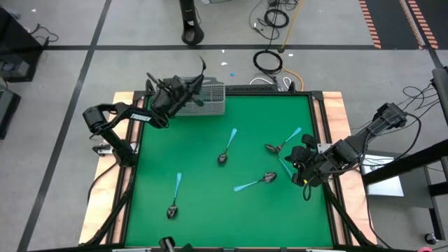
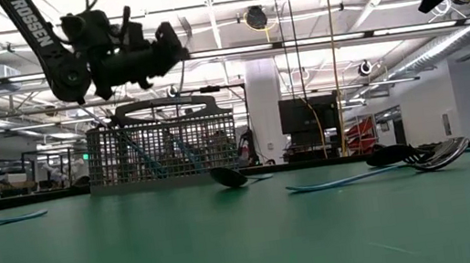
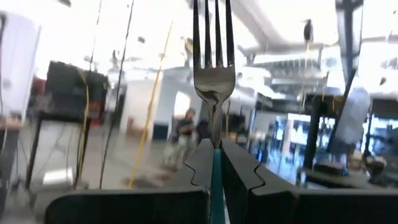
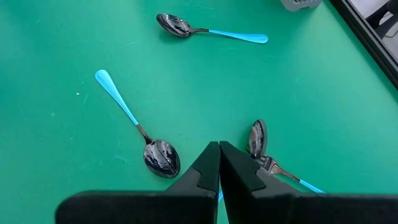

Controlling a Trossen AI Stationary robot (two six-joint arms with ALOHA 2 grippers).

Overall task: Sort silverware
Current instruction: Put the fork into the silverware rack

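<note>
Left gripper (image 3: 216, 163) clamps a fork (image 3: 212, 74), its blue handle mostly hidden.

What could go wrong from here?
The left gripper pinches the fork only by its thin handle, above the basket; it could twist or slip and miss its slot. The right gripper is shut near a spoon lying against another utensil; a grab there could catch both.
</note>
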